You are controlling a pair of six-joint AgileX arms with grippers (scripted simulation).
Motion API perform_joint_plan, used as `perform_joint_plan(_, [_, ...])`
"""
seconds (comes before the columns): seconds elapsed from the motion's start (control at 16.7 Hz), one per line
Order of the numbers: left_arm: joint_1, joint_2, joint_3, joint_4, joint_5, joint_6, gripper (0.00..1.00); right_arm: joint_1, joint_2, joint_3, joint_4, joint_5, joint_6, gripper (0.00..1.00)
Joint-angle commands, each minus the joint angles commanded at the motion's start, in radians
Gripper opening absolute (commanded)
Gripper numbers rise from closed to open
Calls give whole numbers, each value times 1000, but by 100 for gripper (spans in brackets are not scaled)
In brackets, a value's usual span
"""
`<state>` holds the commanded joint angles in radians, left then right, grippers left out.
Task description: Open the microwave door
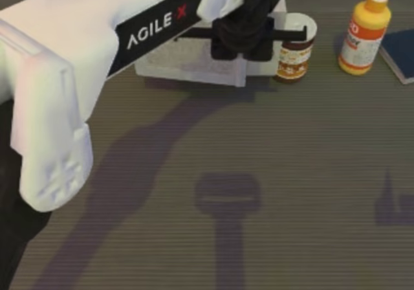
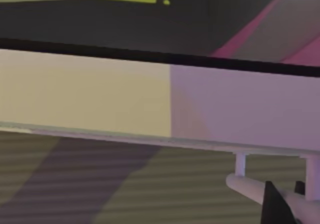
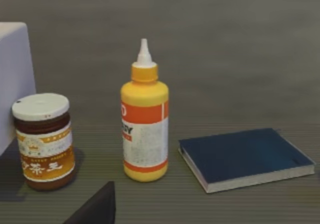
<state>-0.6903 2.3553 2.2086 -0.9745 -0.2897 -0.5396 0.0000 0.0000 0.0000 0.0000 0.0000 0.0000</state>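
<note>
Along the table's (image 1: 272,173) far edge stood the microwave (image 1: 194,66), its door (image 2: 240,109) apparently swung partly outward. Left gripper (image 1: 249,34): fingers (image 2: 275,206) at the door handle (image 2: 250,186); whether clamped on it could not be told. Risk: fingers slipping off the thin bar mid-swing, or dragging the light microwave into the jar (image 1: 294,57) beside it. Right arm: parked, out of the overhead view.
</note>
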Motion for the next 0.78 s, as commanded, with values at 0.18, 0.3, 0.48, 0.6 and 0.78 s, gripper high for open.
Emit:
perform_joint_plan(0.18, [0, 0, 0, 0, 0, 0, 0, 0, 0, 0, 0, 0, 0, 100])
perform_joint_plan(0.3, [0, 0, 0, 0, 0, 0, 0, 0, 0, 0, 0, 0, 0, 100])
perform_joint_plan(0.48, [0, 0, 0, 0, 0, 0, 0, 0, 0, 0, 0, 0, 0, 100])
perform_joint_plan(0.6, [-8, 3, -3, 4, 7, -3, 0, 0, 0, 0, 0, 0, 0, 100])
perform_joint_plan(0.78, [-3, -31, -56, 32, 14, 22, 0, 0, 0, 0, 0, 0, 0, 100])
